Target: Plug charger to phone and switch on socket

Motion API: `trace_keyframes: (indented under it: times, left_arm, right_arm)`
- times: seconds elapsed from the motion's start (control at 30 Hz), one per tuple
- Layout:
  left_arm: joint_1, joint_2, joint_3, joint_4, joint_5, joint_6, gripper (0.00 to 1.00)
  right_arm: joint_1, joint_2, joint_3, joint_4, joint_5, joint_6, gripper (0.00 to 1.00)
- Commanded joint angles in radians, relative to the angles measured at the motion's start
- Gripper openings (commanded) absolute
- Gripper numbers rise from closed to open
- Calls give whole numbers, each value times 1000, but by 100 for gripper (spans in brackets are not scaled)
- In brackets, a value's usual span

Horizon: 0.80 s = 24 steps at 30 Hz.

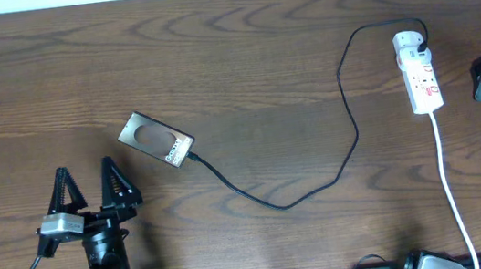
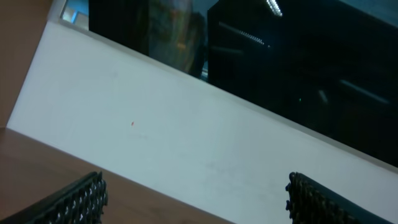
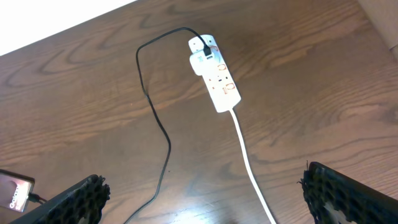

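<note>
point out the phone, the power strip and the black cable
phone (image 1: pixel 157 139): overhead view, middle of its face
power strip (image 3: pixel 219 82): right wrist view, middle of its white body
black cable (image 1: pixel 284 207): overhead view, lowest bend of its slack

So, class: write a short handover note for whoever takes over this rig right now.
Left gripper: open, empty, low beside the phone.
Right gripper: open, empty, held above the table short of the socket.
Done, it seems: the charger runs from the socket to the phone's edge and looks plugged in.
To do: switch on the socket; its switch state is unreadable here.
</note>
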Motion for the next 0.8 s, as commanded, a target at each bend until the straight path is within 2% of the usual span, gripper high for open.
trace_keyframes:
  times: [0.0, 0.13, 0.2, 0.37, 0.77]
  left_arm:
    - [-1, -12, -2, -69, -10, 14, 92]
    - [-1, -12, -2, -226, -9, 13, 91]
    - [-1, -12, -2, -353, -9, 13, 91]
    - [-1, -12, -2, -517, -9, 13, 92]
    - [-1, -10, -2, -531, -9, 14, 91]
  right_arm:
    - [2, -2, 2, -1, 5, 10, 99]
    - [2, -2, 2, -1, 4, 10, 99]
    - [2, -2, 2, -1, 4, 10, 99]
    - [2, -2, 2, -1, 4, 10, 99]
    - [2, -2, 2, -1, 5, 10, 99]
